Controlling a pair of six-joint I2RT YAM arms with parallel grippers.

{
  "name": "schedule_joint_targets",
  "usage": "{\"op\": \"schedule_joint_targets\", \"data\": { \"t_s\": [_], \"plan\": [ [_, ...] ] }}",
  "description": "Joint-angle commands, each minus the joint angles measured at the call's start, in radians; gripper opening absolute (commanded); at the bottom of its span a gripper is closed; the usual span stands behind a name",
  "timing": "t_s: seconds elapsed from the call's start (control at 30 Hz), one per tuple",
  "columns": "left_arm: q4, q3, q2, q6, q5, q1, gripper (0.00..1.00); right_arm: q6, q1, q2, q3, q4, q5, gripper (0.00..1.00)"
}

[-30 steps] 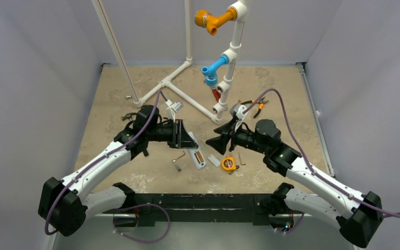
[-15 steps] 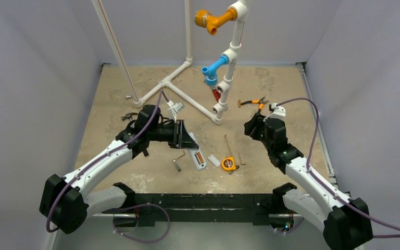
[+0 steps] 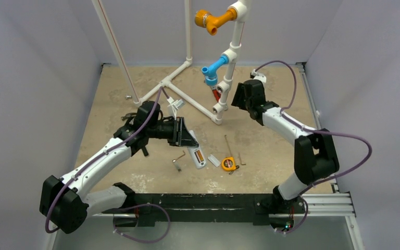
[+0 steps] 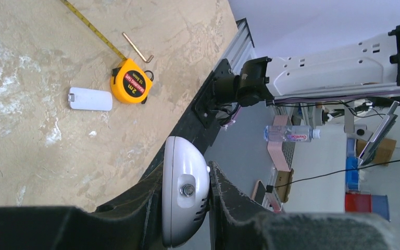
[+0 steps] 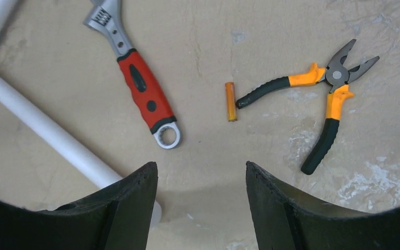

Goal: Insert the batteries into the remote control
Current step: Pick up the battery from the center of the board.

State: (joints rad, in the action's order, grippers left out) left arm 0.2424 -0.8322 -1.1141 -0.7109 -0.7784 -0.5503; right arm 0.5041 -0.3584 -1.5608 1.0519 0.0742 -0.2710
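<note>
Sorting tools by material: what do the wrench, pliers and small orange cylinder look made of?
Wrench: bare grey metal head and ring end; matte red grip, likely plastic or rubber. Pliers: dull grey metal head; orange-and-black handle sleeves, probably rubbery plastic. Battery: smooth orange-copper casing, faint sheen, possibly wrapped metal.

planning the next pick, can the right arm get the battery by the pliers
Probably yes: the right gripper hangs open above the battery, which lies bare on the table; only the pliers handle tip crowds one end.
</note>
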Motion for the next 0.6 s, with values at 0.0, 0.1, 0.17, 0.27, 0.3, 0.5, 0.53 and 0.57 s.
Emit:
{"op": "schedule_joint_targets", "data": {
  "t_s": [0.0, 0.1, 0.17, 0.27, 0.3, 0.5, 0.53, 0.57],
  "plan": [
    [0.013, -0.032, 0.029, 0.022, -0.011, 0.002, 0.00, -0.042, 0.041, -0.117, 0.122, 0.070, -0.005, 0.61],
    [0.013, -0.024, 0.039, 0.018, 0.000, 0.003, 0.00, -0.063, 0.073, -0.211, 0.208, 0.100, 0.043, 0.61],
    [0.010, -0.019, 0.038, 0.013, 0.001, 0.001, 0.00, -0.096, 0.079, -0.271, 0.262, 0.101, 0.074, 0.59],
    [0.009, -0.022, 0.032, 0.011, -0.001, 0.002, 0.00, -0.145, 0.079, -0.337, 0.321, 0.095, 0.098, 0.53],
    [0.010, -0.022, 0.029, 0.011, 0.000, 0.002, 0.00, -0.162, 0.080, -0.358, 0.343, 0.095, 0.101, 0.49],
    [0.010, -0.036, 0.015, 0.014, 0.001, 0.001, 0.00, -0.220, 0.080, -0.472, 0.457, 0.158, 0.082, 0.42],
    [0.008, -0.036, 0.014, 0.012, 0.001, 0.002, 0.00, -0.227, 0.079, -0.482, 0.462, 0.156, 0.089, 0.42],
    [0.006, -0.036, 0.011, 0.013, 0.000, 0.002, 0.00, -0.233, 0.080, -0.494, 0.470, 0.160, 0.092, 0.42]
  ]
}}
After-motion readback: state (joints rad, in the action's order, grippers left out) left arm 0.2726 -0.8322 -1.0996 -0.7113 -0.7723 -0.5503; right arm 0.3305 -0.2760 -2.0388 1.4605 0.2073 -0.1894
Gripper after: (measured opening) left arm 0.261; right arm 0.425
